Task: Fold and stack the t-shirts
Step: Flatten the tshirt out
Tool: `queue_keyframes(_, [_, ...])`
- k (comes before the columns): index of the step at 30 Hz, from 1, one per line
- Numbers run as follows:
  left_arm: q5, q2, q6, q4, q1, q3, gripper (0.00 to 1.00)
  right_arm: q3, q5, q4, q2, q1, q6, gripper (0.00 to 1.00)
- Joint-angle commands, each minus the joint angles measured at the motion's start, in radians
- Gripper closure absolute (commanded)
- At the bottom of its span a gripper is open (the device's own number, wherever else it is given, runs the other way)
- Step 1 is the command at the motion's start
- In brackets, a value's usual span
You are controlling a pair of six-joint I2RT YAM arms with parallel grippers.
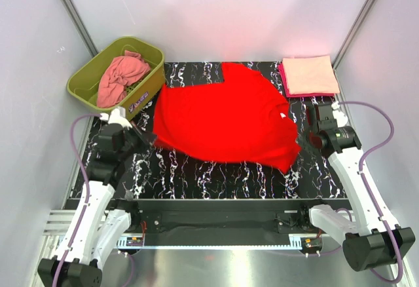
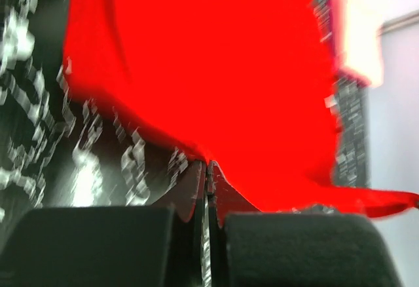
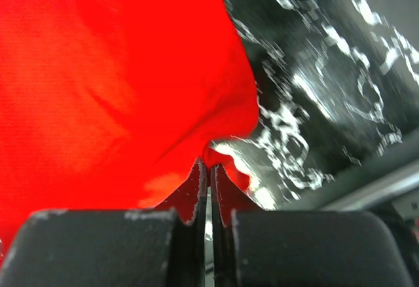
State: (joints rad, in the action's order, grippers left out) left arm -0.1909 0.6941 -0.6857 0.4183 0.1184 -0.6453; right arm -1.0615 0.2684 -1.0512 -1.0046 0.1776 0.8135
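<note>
Lying spread across the middle of the black, white-veined worktop, the red t-shirt has its long axis running left to right, slanting a little so that its right end sits nearer the arms than its left. One squared corner of cloth pokes toward the back edge; which end is the collar cannot be told. The cloth is loosely rumpled rather than flat, with its near edge curving between the two arms.

The left fingers are closed on the shirt's left edge; the left wrist view shows them pressed together with a thin fold of red cloth pinched at the tips. The right fingers are closed likewise on the near right corner, and the right wrist view shows red cloth caught between the tips.

At the back right corner a folded peach t-shirt lies on top of a magenta t-shirt, of which only a rim shows. At the back left an olive-green tub stands tilted at the worktop's edge, with a crumpled salmon-pink t-shirt inside.
</note>
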Motion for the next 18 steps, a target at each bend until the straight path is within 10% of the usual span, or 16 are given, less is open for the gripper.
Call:
queue_keyframes(1, [-0.057, 0.024, 0.009, -0.001, 0.001, 0.094, 1.0, 0.037, 0.031, -0.049, 0.046, 0.002, 0.099, 1.0])
queue_keyframes(18, [0.079, 0.024, -0.083, 0.062, 0.017, 0.176, 1.0, 0.155, 0.084, -0.032, 0.057, 0.002, 0.136, 1.0])
